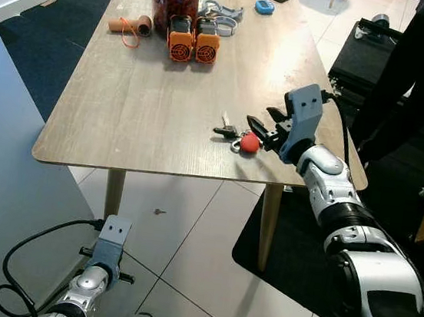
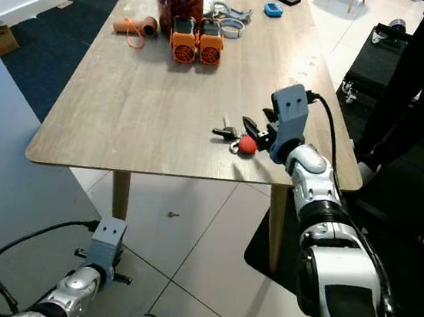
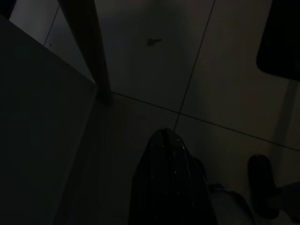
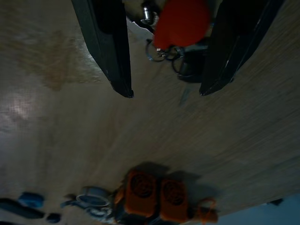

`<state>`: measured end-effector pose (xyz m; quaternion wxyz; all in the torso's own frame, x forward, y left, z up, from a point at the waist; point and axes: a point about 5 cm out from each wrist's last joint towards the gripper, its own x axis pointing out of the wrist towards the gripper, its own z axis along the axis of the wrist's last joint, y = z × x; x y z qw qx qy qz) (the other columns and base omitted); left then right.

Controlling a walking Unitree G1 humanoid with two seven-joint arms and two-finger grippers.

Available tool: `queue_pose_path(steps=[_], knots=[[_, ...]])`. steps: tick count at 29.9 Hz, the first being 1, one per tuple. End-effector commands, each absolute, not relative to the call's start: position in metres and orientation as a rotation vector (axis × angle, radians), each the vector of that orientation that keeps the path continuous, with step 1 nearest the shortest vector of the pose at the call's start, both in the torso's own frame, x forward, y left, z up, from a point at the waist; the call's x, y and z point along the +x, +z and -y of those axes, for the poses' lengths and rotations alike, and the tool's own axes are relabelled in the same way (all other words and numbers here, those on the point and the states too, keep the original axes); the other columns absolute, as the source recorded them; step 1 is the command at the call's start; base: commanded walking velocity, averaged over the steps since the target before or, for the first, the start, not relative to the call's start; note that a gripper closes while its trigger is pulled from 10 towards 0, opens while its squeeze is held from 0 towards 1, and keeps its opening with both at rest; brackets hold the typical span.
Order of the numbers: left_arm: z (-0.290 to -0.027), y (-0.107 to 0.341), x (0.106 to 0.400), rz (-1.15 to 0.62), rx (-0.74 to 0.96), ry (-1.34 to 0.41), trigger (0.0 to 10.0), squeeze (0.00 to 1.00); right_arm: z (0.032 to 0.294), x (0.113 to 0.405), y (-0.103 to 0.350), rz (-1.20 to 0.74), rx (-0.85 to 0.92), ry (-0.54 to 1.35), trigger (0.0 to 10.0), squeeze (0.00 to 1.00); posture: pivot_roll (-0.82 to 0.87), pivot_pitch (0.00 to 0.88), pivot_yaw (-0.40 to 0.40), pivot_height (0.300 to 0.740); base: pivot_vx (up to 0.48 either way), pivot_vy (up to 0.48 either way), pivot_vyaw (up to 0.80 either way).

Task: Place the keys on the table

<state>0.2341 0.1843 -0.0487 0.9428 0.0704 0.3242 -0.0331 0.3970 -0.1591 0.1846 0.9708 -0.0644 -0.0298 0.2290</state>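
The left gripper is hanging idle near the floor, its grasp impossible to tell. The right gripper is hovering released over the wooden table, fingers spread around the keys lying there with their red fob; two orange devices are standing farther back.

Right gripper: matt black plastic fingers, blue-grey plastic wrist housing behind, glossy silver arm shell further back.
Keys between finger tips: shiny metal rings, dark plastic heads, smooth red fob with soft sheen.
Table under gripper: pale wood grain, matt, faint glare patches.
Beyond finger tips: two orange plastic units, black grilles.
Floor below table edge: glossy pale tiles, dark grout lines.
Mat beneath arm: black, matt, cloth-like.
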Motion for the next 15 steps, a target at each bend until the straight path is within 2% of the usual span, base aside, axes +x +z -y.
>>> queue_pose_path(steps=[1, 4, 7, 8, 9, 12, 13, 15], knots=[[-0.188, -0.051, 0.230, -0.683, 0.148, -0.062, 10.0, 0.00, 0.165, 0.399, 0.192, 0.089, -0.122, 0.430, 10.0, 0.00, 0.08, 0.117, -0.003, 0.740, 0.000, 0.000, 0.00], [-0.188, -0.051, 0.230, -0.684, 0.148, -0.060, 10.0, 0.00, 0.173, 0.399, 0.196, 0.123, -0.106, 0.375, 10.0, 0.00, 0.08, 0.111, -0.007, 0.740, 0.000, 0.000, 0.00], [-0.188, -0.052, 0.230, -0.685, 0.147, -0.056, 10.0, 0.00, 0.202, 0.398, 0.206, 0.212, -0.011, 0.182, 10.0, 0.00, 0.08, 0.100, -0.015, 0.740, 0.000, 0.000, 0.00], [-0.188, -0.052, 0.230, -0.685, 0.147, -0.056, 10.0, 0.00, 0.202, 0.398, 0.206, 0.212, -0.011, 0.182, 10.0, 0.00, 0.08, 0.100, -0.015, 0.740, 0.000, 0.000, 0.00], [-0.189, -0.052, 0.229, -0.687, 0.146, -0.054, 10.0, 0.00, 0.218, 0.395, 0.207, 0.242, 0.044, 0.090, 10.0, 0.00, 0.08, 0.100, -0.015, 0.740, 0.000, 0.000, 0.00], [-0.190, -0.054, 0.226, -0.693, 0.142, -0.043, 10.0, 0.00, 0.292, 0.366, 0.187, 0.288, 0.260, -0.307, 10.0, 0.00, 0.08, 0.080, -0.026, 0.740, 0.000, 0.000, 0.00], [-0.190, -0.054, 0.226, -0.693, 0.142, -0.043, 10.0, 0.00, 0.292, 0.366, 0.187, 0.288, 0.260, -0.307, 10.0, 0.00, 0.08, 0.080, -0.026, 0.740, 0.000, 0.000, 0.00], [-0.191, -0.054, 0.225, -0.697, 0.139, -0.037, 10.0, 0.00, 0.320, 0.347, 0.170, 0.285, 0.342, -0.448, 10.0, 0.00, 0.08, 0.071, -0.030, 0.740, 0.000, 0.000, 0.00]])
